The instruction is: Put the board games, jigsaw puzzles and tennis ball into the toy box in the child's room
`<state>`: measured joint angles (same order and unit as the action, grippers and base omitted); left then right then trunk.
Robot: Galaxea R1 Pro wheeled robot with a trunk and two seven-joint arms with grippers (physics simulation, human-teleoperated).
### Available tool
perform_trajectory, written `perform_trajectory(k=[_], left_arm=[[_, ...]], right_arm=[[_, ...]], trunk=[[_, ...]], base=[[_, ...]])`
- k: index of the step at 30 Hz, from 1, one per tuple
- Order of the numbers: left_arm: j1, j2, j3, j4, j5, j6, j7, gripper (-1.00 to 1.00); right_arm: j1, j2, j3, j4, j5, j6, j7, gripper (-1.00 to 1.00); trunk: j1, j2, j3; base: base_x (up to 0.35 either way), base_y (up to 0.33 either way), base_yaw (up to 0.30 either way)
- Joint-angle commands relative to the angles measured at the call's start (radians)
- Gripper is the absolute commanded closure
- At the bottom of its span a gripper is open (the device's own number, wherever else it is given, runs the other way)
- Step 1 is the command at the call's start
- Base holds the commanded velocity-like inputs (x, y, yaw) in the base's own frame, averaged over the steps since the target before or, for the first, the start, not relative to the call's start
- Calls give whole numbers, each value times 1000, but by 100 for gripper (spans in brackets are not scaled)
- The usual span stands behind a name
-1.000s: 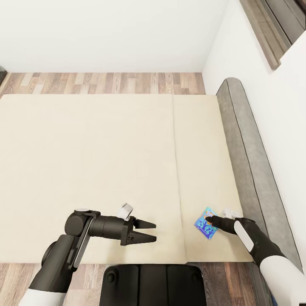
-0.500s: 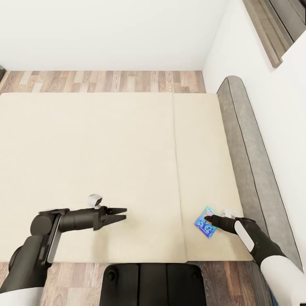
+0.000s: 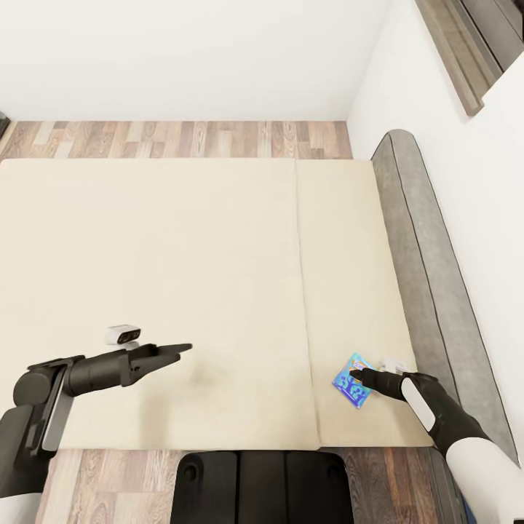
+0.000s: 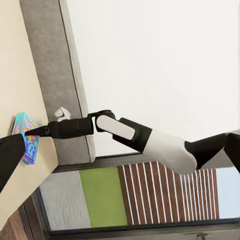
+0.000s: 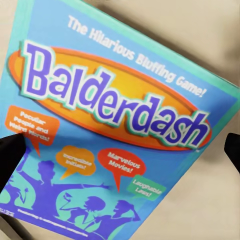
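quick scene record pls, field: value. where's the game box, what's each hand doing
surface: bed, cream mattress, grey headboard on the robot's right
game box: small blue box lettered Balderdash, flat on the mattress near the headboard
right hand: at the box, fingers open either side of it in the right wrist view; not yet closed
left hand: low over bare mattress, well apart from the box, holding nothing; fingers wide apart
floor: wood planks beyond the bed
toy tray: not seen here
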<state>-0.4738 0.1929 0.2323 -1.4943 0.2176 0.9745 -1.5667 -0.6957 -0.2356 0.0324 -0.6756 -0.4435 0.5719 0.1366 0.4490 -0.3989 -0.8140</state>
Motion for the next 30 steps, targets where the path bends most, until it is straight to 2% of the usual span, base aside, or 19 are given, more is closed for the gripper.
perform_trajectory(k=[1, 16, 30], left_arm=[[-1, 1, 0, 0, 3, 10, -4, -100], [0, 2, -1, 0, 10, 10, -4, -100], [0, 2, -4, 0, 10, 9, -4, -100]], right_arm=[[1, 2, 3, -1, -8, 4, 6, -100], [1, 2, 3, -1, -9, 3, 13, -100], [1, 1, 1, 1, -9, 4, 102, -100]], trunk=[[1, -1, -1], [1, -1, -1], [1, -1, -1]], base=[[0, 0, 0], [0, 0, 0], [0, 0, 0]])
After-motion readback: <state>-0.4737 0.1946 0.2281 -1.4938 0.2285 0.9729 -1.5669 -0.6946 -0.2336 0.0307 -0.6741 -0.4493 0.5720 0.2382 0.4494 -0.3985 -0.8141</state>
